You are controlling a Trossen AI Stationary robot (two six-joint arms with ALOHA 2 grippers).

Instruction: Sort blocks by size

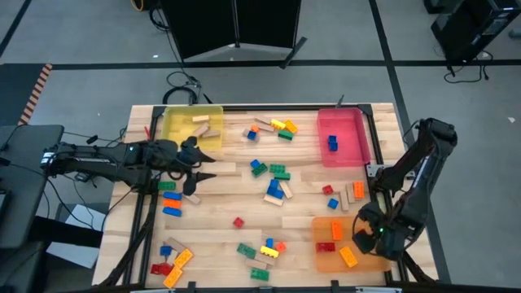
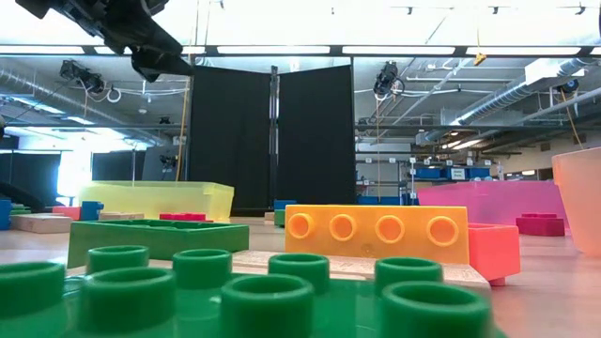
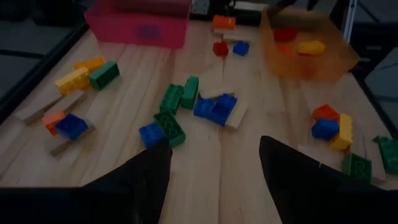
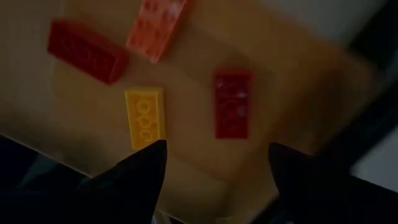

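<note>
The right gripper (image 4: 214, 165) hung over the see-through orange plastic tray (image 1: 326, 259), fingers spread wide and holding nothing. Under it lay a yellow studded brick (image 4: 145, 117), two red studded bricks (image 4: 233, 102) and a pale orange one (image 4: 155, 28); the tray's far edge was cut off. The left gripper (image 3: 211, 168) hovered beside the see-through yellow tray (image 1: 172, 122), fingers apart and empty, facing a pile of blue and green bricks (image 3: 193, 109). In the low view, a blurry green brick (image 2: 235, 296) hid much of the table.
</note>
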